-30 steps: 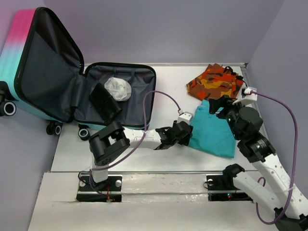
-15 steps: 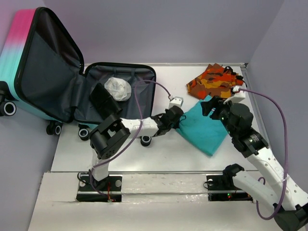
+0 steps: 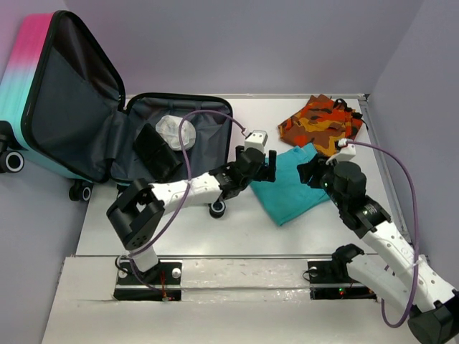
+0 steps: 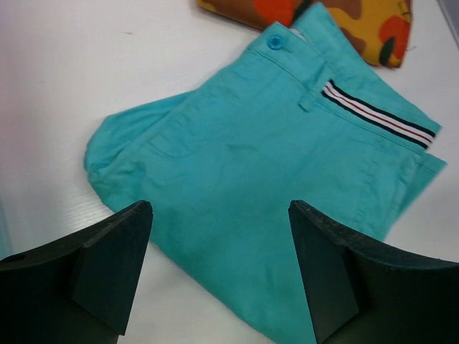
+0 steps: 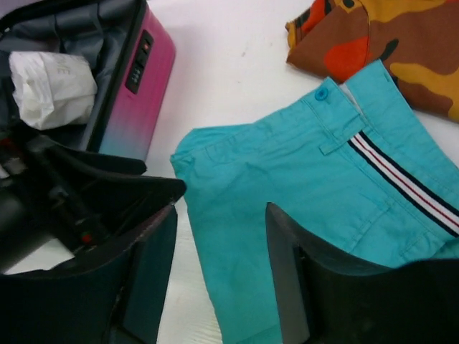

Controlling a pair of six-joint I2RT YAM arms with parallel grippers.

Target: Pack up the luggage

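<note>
Top view: you lose the luggage (image 3: 21,72) at the left edge; the left gripper (image 3: 265,170) covers part of the teal shorts (image 3: 290,195).

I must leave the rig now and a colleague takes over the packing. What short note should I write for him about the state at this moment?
Left gripper: open, holding nothing, just above the teal shorts.
Right gripper: closing, holding nothing, over the same shorts from the other side.
Luggage: open at the table's left side, lid upright.
Done: a white crumpled bundle and a black item lie inside it.
To do: the shorts and the orange camouflage garment lie on the table, not yet packed.
</note>
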